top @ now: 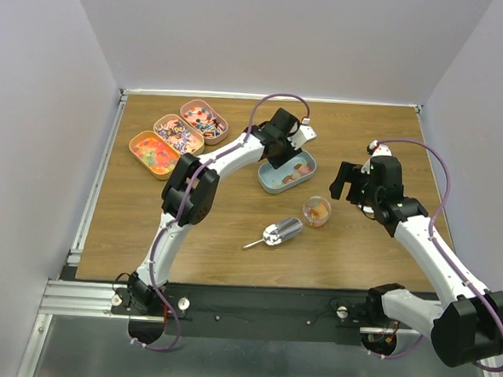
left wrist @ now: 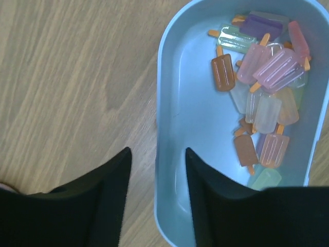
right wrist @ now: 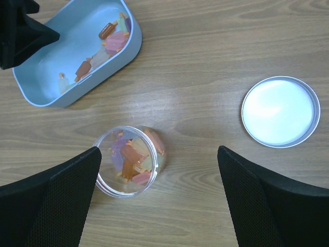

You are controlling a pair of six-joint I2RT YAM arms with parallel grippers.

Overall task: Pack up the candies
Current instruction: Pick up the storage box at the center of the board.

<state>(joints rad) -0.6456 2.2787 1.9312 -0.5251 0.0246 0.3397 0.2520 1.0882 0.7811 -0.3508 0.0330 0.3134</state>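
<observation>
Looking down, we see our left end effector (left wrist: 157,150) half open, astride the wall of the blue tin (left wrist: 190,103), one finger inside and one outside. Candies (left wrist: 267,77) lie in that tin and in the clear jar (right wrist: 104,177) beneath our wide-open, empty right end effector (right wrist: 158,149).

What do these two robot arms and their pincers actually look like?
Both the left arm and right arm are slim white tubes joined by bulky black joints, each with a looping purple cable. The left gripper and right gripper each have two flat, matte black fingers; the right one's show a fine mesh-like texture.
</observation>
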